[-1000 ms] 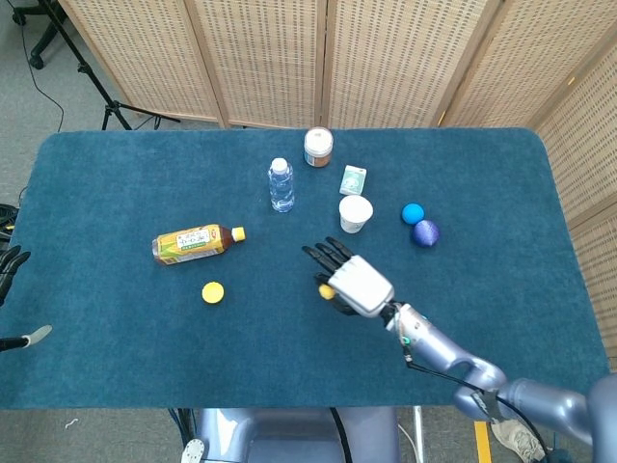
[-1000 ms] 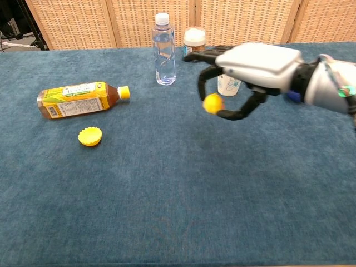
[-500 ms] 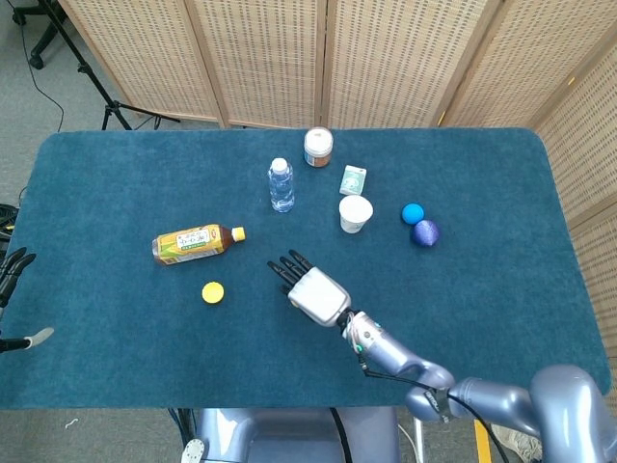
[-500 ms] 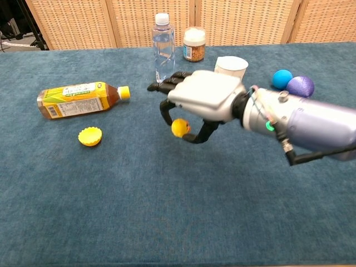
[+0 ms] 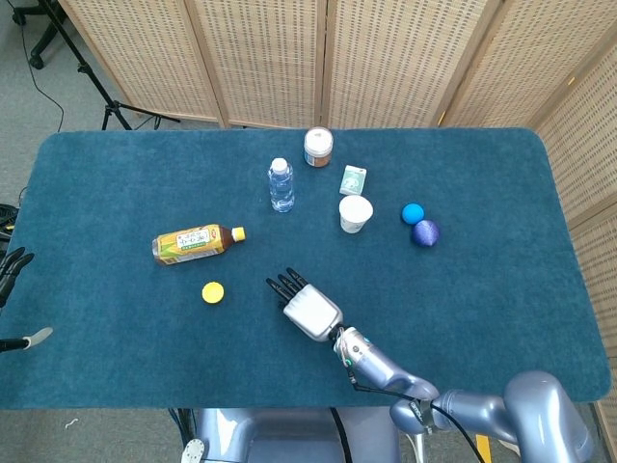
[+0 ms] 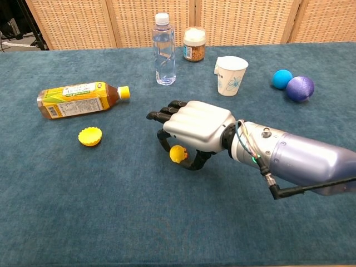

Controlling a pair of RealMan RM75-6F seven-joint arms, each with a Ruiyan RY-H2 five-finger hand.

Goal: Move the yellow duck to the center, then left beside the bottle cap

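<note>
Chest view shows your right hand [image 6: 192, 133] pinching the yellow duck [image 6: 178, 154] under its palm, between thumb and curled fingers, low over the table's [image 6: 111, 217] middle. So the centre leg looks roughly reached; you haven't let go, and the move to the bottle cap [image 6: 90, 136], well off to the hand's left, remains. From the head view the palm covers the duck entirely. Whether the duck touches the cloth is hard to tell. Your left hand [image 5: 10, 268] barely shows at the frame's edge, held open.
</note>
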